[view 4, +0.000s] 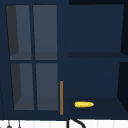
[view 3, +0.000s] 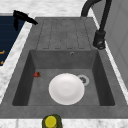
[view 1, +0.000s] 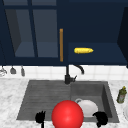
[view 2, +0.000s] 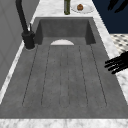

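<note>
A yellow corn cob (view 1: pixel 83 50) lies on the bottom shelf of an open dark blue wall cabinet (view 1: pixel 95 30), just right of a glass door (view 1: pixel 25 32) with a long brass handle (view 1: pixel 61 45). Below, a black tap (view 1: pixel 68 75) stands at the back of a grey sink (view 1: pixel 25 100) set in a marble counter (view 1: pixel 10 100). A green bottle (view 1: pixel 121 95) stands on the counter to the right, beside a small dish (view 2: pixel 86 9) holding a brown morsel (view 2: pixel 80 7). Utensils (view 1: pixel 13 70) hang on the tiled wall at left.
</note>
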Robot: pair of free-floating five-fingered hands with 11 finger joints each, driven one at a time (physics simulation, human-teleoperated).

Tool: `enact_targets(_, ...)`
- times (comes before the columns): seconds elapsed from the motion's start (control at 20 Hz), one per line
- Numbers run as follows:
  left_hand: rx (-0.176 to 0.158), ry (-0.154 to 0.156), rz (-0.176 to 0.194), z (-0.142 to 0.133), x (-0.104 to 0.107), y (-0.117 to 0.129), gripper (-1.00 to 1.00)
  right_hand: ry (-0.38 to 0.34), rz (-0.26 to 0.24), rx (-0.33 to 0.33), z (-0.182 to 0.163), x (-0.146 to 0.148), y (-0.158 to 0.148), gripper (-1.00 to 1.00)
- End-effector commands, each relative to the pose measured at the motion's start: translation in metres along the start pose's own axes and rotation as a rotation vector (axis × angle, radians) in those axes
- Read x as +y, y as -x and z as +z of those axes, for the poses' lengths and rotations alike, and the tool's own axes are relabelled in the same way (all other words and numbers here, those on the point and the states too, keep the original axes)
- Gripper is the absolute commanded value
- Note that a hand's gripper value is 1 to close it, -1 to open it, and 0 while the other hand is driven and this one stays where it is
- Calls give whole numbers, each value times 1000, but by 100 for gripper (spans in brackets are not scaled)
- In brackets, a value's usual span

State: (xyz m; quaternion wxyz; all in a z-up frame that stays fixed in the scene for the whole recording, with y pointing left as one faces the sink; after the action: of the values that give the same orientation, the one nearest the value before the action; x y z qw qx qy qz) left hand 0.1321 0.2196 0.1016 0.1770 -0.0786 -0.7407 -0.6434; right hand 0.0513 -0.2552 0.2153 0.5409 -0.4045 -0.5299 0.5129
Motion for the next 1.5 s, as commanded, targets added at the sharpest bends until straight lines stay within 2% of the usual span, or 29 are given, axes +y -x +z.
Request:
enact_targets(0.0,0,1,0,-2,0,0,-100,0,0,0,0,0,0,0)
enact_targets(0.15,30,-12,-3,-1,0,1,-100,0,0,0,0,0,0,0)
enact_targets(0.2,0,0,0,-1,0,0,0,-5,3,-30,0,-1,1,-100)
enact_targets(0.25,-5,11,-5,0,0,0,0,-5,-2,-24,1,-3,2,-100)
enact_targets(0.4,-3,6,-17,-1,0,0,0,-13,-1,-16,2,-7,5,-100)
enact_targets(0.65,2,14,57,0,2,-6,0,-19,-2,-18,4,-11,10,-100)
enact_targets(0.95,6,19,98,0,3,-10,0,-13,-3,-11,4,-33,35,-100)
enact_targets(1.15,8,18,105,1,2,-12,0,-46,-13,-20,11,-39,58,-100)
enact_targets(1.3,9,17,103,1,2,-12,0,-49,11,-23,12,-47,75,-100)
enact_targets(1.45,10,17,102,1,2,-12,0,-68,15,-31,15,-52,92,-100)
